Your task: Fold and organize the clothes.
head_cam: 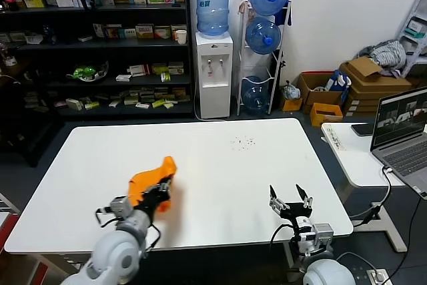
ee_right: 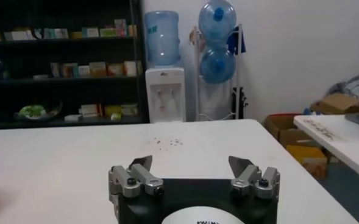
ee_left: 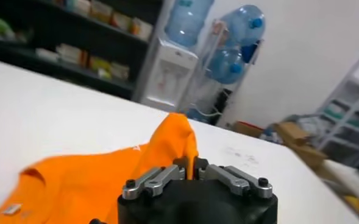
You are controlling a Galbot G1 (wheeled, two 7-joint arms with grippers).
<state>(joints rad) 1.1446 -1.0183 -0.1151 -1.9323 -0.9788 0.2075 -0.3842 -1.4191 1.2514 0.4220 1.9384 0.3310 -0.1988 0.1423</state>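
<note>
My left tool [head_cam: 160,193] pinching T-shirt [head_cam: 152,179], fingers [ee_left: 180,167] pressed together on raised orange fold. Rest of T-shirt bunched under and just ahead of tool, on desk [head_cam: 220,165], near-left part. My right tool [head_cam: 291,199] spread, holding nothing, over desk's near-right edge, well apart from T-shirt.

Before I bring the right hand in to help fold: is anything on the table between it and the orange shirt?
Nothing visible: bare white table separates the open right hand from the orange T-shirt, pinched by the left hand.
</note>
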